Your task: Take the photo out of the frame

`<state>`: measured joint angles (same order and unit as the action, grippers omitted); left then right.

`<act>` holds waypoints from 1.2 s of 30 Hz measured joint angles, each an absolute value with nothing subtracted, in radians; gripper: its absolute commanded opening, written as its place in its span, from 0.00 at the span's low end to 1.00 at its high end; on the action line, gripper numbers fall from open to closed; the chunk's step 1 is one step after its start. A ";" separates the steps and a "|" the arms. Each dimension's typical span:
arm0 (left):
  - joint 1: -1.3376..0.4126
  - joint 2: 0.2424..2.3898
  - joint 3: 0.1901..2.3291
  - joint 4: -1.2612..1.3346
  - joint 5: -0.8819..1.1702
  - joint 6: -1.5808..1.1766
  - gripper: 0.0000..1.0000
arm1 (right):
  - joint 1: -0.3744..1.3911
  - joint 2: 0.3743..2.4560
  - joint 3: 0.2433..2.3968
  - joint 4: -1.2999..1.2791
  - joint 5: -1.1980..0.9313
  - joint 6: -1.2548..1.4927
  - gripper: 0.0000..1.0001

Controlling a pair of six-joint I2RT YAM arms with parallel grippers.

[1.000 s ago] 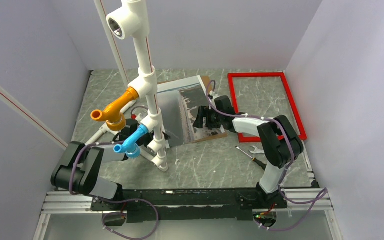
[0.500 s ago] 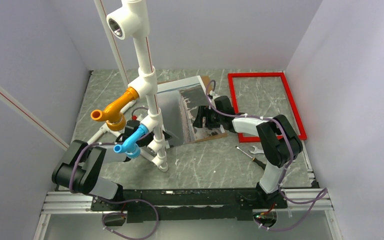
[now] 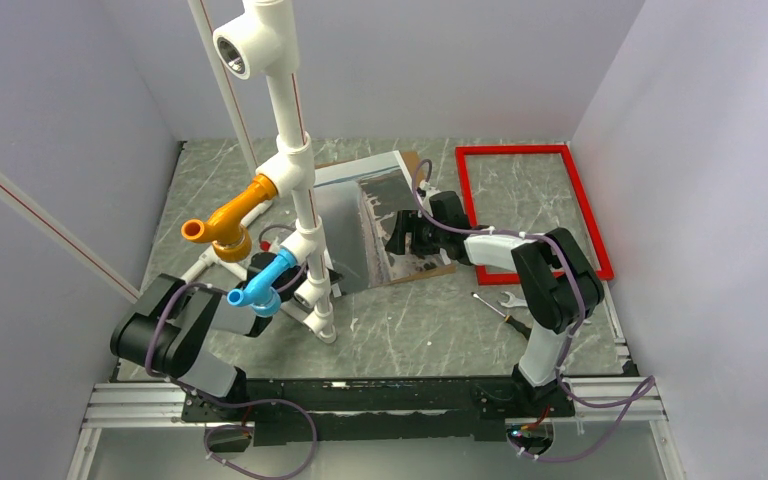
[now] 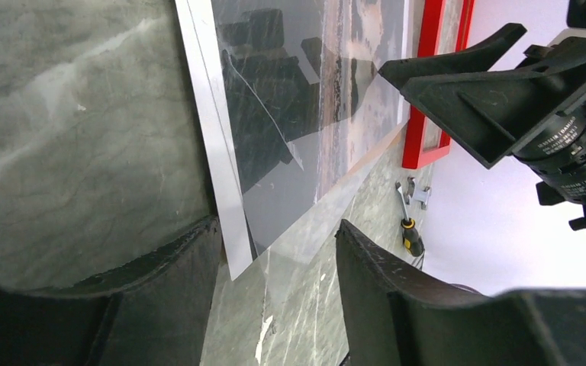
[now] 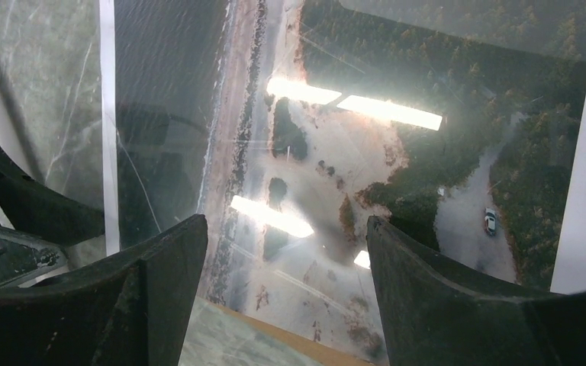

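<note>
The photo [image 3: 390, 205], a grey-and-dark landscape print with a pale border, lies flat mid-table on a brown backing board [image 3: 432, 271]. A clear sheet [image 4: 305, 229] partly covers it. The red frame [image 3: 467, 195] lies by itself at the back right, holding nothing. My left gripper [image 3: 328, 276] is low at the photo's near-left corner. In the left wrist view the left gripper [image 4: 278, 225] is open, with the sheet's corner and the photo's pale border [image 4: 225, 175] lying between the fingers. My right gripper [image 5: 284, 221] hovers open over the photo [image 5: 427, 114] near its front edge.
A tall white pipe stand [image 3: 295, 180] with orange and blue fittings rises at centre left and hides part of my left arm. A screwdriver [image 3: 505, 315] and a small wrench [image 3: 513, 300] lie at front right. Walls close in the table on three sides.
My left arm has shifted a little to the right, toward the photo's near corner. The right arm, photo and frame have not moved.
</note>
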<state>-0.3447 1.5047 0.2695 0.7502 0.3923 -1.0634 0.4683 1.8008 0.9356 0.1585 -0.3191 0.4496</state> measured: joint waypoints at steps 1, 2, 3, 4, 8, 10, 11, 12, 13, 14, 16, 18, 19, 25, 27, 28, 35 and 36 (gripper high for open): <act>-0.345 1.505 0.256 0.773 0.392 -1.074 0.56 | 0.468 1.802 0.936 0.159 -0.320 0.449 0.78; -0.345 1.505 0.245 0.797 0.390 -1.082 0.54 | 0.468 1.802 0.936 0.160 -0.320 0.450 0.78; -0.345 1.505 0.234 0.818 0.386 -1.091 0.52 | 0.468 1.803 0.936 0.160 -0.321 0.450 0.78; -0.345 1.505 0.224 0.836 0.383 -1.098 0.50 | 0.468 1.804 0.936 0.162 -0.322 0.450 0.78; -0.345 1.505 0.198 0.872 0.367 -1.117 0.44 | 0.468 1.807 0.936 0.168 -0.325 0.450 0.78; -0.345 1.504 0.196 0.871 0.363 -1.119 0.42 | 0.468 1.807 0.936 0.168 -0.325 0.450 0.78; -0.345 1.504 0.196 0.871 0.361 -1.120 0.42 | 0.468 1.807 0.936 0.168 -0.325 0.449 0.78; -0.345 1.504 0.196 0.871 0.360 -1.121 0.44 | 0.468 1.807 0.936 0.169 -0.324 0.449 0.77; -0.345 1.504 0.196 0.869 0.359 -1.122 0.45 | 0.468 1.807 0.937 0.170 -0.324 0.450 0.78; -0.345 1.502 0.196 0.866 0.357 -1.123 0.45 | 0.468 1.807 0.937 0.170 -0.324 0.450 0.77; -0.346 1.491 0.195 0.871 0.357 -1.131 0.45 | 0.468 1.808 0.937 0.171 -0.324 0.449 0.77; -0.349 1.468 0.193 0.878 0.357 -1.140 0.46 | 0.468 1.810 0.937 0.174 -0.326 0.450 0.77; -0.349 1.454 0.191 0.879 0.356 -1.142 0.46 | 0.468 1.810 0.937 0.175 -0.326 0.450 0.77; -0.352 1.419 0.190 0.877 0.353 -1.142 0.48 | 0.468 1.815 0.940 0.182 -0.334 0.450 0.77; -0.352 1.426 0.191 0.878 0.354 -1.146 0.48 | 0.468 1.818 0.942 0.182 -0.335 0.450 0.77; -0.352 1.436 0.192 0.881 0.355 -1.148 0.48 | 0.468 1.818 0.943 0.182 -0.336 0.450 0.77; -0.361 1.542 0.167 0.968 0.348 -1.219 0.53 | 0.468 1.819 0.944 0.183 -0.339 0.450 0.77; -0.366 1.542 0.158 0.967 0.339 -1.225 0.54 | 0.468 1.819 0.944 0.183 -0.339 0.450 0.77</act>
<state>-0.3660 1.5417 0.1577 0.9672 0.3389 -1.2247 0.4679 1.8187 0.9436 0.1825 -0.3389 0.4496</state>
